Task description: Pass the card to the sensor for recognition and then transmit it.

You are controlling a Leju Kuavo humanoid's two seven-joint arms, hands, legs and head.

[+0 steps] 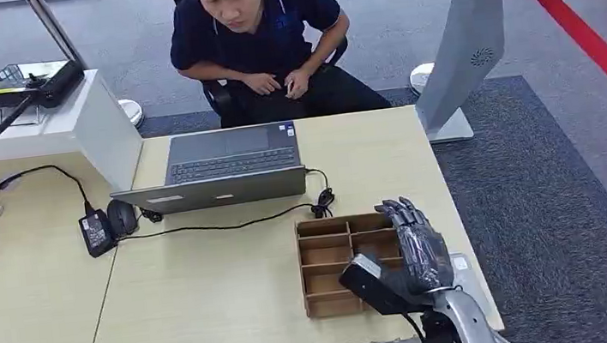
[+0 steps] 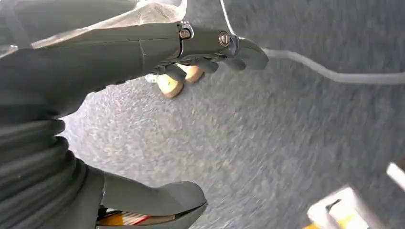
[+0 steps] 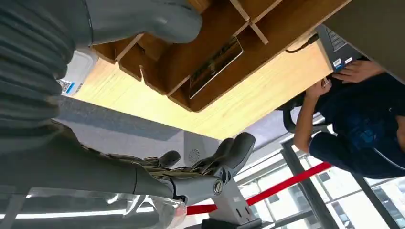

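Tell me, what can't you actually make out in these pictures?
- Card in the wooden tray: print too small in the right wrist view; the right hand covers that compartment in the head view.
- Left hand: left wrist view blurred, floor objects behind it unidentifiable.
- Sensor: cannot tell which object it is.

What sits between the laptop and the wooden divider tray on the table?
In the head view, a black cable with a bundled coil crosses the bare tabletop between the laptop and the wooden divider tray.
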